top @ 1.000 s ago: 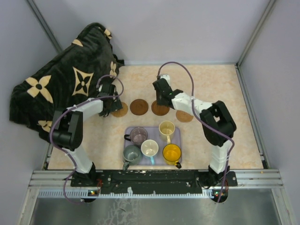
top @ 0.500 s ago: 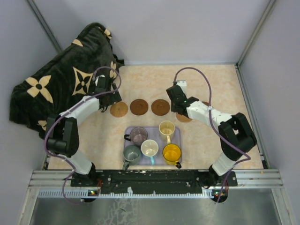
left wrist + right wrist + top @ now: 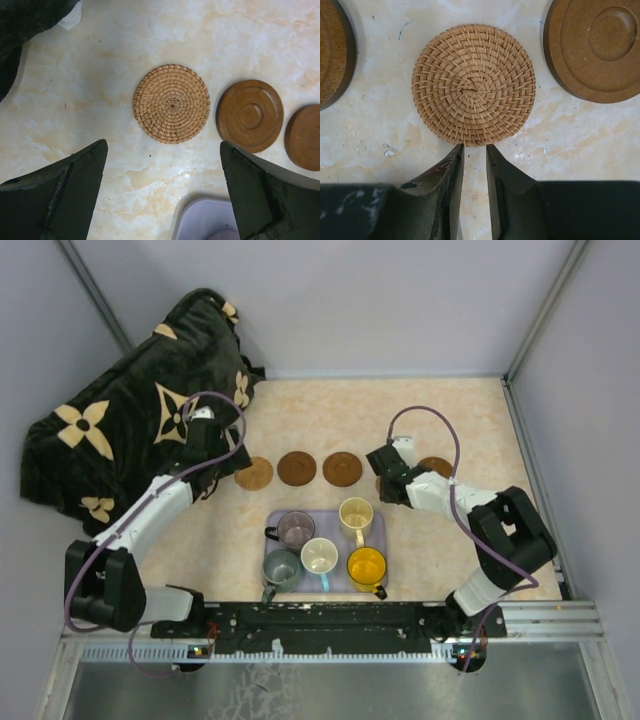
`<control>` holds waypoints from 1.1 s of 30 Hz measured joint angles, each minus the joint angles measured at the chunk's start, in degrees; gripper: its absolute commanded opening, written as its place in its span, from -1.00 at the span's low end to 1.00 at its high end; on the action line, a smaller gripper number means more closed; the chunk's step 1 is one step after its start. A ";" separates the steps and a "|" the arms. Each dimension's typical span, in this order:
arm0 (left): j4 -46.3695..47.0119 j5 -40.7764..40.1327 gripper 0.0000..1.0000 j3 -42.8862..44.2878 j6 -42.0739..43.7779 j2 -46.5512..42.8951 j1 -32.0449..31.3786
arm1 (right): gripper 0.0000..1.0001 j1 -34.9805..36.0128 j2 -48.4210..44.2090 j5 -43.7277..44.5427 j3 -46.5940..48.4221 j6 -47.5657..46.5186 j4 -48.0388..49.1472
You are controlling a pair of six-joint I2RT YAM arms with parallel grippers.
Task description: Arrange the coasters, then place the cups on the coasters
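Right claw (image 3: 473,150), nearly closed and empty, sits just short of a woven coaster (image 3: 473,85) on the desk (image 3: 380,130). Left claw (image 3: 162,144) gapes wide, a second woven coaster (image 3: 171,103) ahead, untouched.

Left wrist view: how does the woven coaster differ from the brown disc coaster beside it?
The woven coaster is light tan with a spiral basket weave; the brown disc coaster is darker and smooth. The woven coaster is flat across; the brown disc coaster has a raised rim and a round centre ring. Both are round, similar in width, and lie flat without touching, with nothing on them.
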 measured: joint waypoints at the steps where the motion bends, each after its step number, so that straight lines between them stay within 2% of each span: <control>1: 0.04 0.59 0.99 -0.31 0.26 -0.96 0.00 | -0.48 -0.04 0.00 0.00 -0.33 0.15 0.13; 13: -0.07 3.80 0.99 -2.45 2.91 -10.29 -0.15 | -0.44 -5.55 1.09 -3.32 -1.01 -0.46 5.97; 33: 0.04 3.96 0.99 -3.43 3.06 -10.10 -0.15 | -0.43 -5.86 10.14 -5.01 6.40 -2.32 7.45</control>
